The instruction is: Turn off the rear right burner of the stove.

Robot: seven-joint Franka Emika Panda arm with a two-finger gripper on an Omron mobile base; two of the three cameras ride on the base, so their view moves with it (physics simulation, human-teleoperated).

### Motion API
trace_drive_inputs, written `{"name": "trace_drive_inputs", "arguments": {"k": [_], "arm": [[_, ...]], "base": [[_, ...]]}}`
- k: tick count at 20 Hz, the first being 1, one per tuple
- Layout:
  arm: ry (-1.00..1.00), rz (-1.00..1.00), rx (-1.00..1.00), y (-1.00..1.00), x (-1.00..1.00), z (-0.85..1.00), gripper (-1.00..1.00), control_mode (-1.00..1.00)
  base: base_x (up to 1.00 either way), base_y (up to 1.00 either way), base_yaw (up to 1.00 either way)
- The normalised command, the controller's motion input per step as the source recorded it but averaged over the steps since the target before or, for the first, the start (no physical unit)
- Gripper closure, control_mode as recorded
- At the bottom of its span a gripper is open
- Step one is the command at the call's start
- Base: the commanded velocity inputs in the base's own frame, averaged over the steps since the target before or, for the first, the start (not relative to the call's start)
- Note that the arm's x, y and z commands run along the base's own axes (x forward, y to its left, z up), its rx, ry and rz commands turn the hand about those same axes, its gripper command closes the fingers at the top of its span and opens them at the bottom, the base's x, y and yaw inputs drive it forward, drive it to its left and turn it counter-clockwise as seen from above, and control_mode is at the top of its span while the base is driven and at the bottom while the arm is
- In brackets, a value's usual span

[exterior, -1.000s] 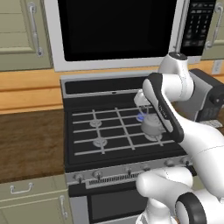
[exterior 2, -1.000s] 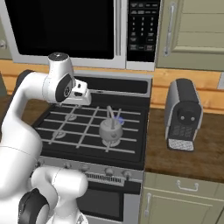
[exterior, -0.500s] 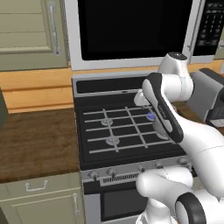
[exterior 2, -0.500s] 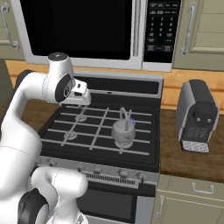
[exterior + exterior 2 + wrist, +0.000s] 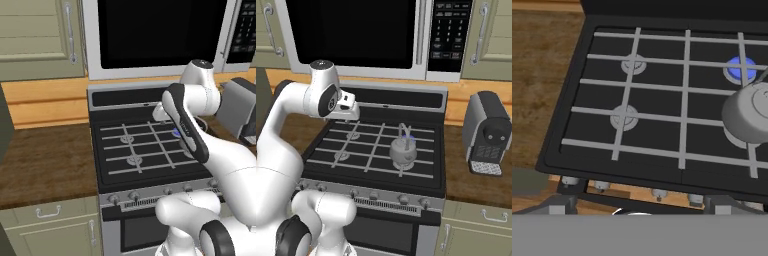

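Four burners sit on the stove (image 5: pixel 557 145); the rear right burner (image 5: pixel 741 69) glows blue just behind the kettle (image 5: pixel 747 116). Gripper (image 5: pixel 351 109) hovers over the stove's front, left of the kettle; its jaws I cannot tell. No writing is readable except the digits on the microwave's keypad.

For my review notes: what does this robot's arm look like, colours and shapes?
The arm is glossy white, built of rounded tubular links with dark grey to black bands at the joints. A dark ring marks the base joint. No cables are visible.

Even, soft rendered light with faint shadows and no glare falls everywhere, all views slightly coarse, while the small round grey burner head (image 5: pixel 741 69) glows blue.
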Motion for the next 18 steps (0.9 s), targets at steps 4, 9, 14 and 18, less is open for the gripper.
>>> {"name": "trace_drive_inputs", "arguments": {"k": [4, 9, 14, 18], "arm": [[-0.01, -0.01, 0.10, -0.33, -0.23, -0.05, -1.00, -1.00], [-0.09, -0.17, 0.36, -0.97, -0.88, -0.42, -1.00, -1.00], [-0.11, -0.12, 0.33, -1.00, -0.86, -0.87, -1.00, -1.00], [-0.12, -0.01, 0.09, -0.99, -0.63, -0.78, -1.00, -1.00]], "base": [[0.00, 0.00, 0.00], [0.00, 0.00, 0.00], [0.00, 0.00, 0.00], [0.00, 0.00, 0.00]]}}
